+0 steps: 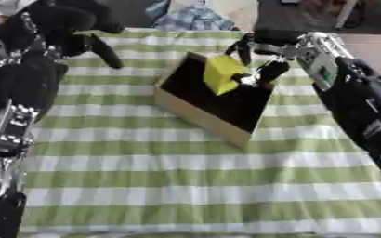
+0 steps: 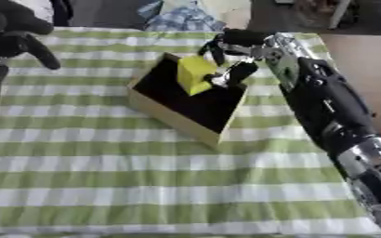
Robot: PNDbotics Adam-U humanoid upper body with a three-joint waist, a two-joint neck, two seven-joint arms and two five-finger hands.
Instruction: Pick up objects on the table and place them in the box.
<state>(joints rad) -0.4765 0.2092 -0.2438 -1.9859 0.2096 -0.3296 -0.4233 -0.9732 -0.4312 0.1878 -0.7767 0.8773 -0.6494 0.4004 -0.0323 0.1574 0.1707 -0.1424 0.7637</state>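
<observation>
a shallow oblong box [image 1: 195,116] with pale wooden walls and a black inside sits on the green-and-white striped tabletop [image 1: 186,176], turned so one corner points toward the near edge. a bright yellow block [image 1: 222,74], roughly rectangular, is over the box's far part, tilted, its lower end within the box's outline. whether it touches the black floor cannot be told. the right hand [image 1: 259,58] has fingers curled at the block's right side.

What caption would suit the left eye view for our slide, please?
Right hand holds a yellow block over the open box on a striped cloth.
</observation>
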